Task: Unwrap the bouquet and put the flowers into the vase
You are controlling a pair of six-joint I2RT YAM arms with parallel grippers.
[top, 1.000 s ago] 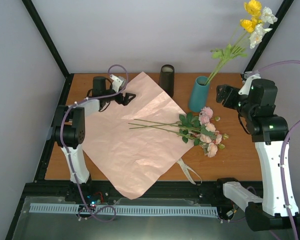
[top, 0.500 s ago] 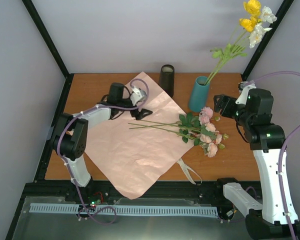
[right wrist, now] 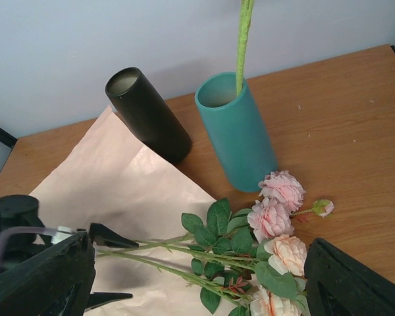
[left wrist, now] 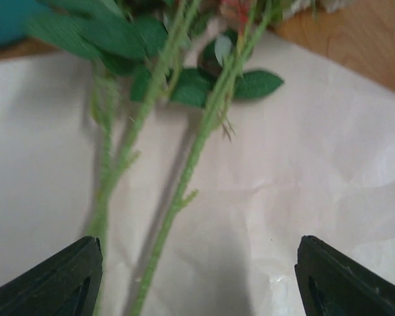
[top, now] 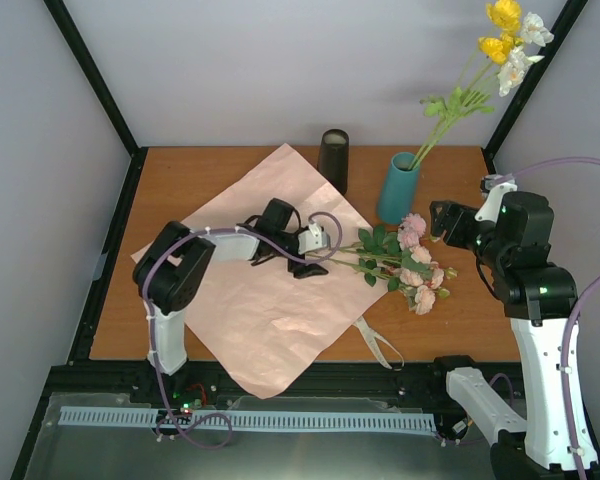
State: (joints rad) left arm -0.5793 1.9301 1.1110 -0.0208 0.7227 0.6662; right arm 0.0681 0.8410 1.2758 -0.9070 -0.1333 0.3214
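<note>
My left fingers (left wrist: 56,280) stand apart astride the stems (left wrist: 184,187) of the flowers (top: 417,268). The stems run straight ahead over the pink paper (top: 250,310), with the heads toward the right edge of the bench (top: 480,310). My right fingers (right wrist: 39,283), also apart and empty, hover by the heads.

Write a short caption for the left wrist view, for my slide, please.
Left gripper, jaws open, poised over green flower stems lying on the pink paper.

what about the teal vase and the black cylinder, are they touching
Apart. The right wrist view shows a strip of the table between the teal vase and the black cylinder.
</note>
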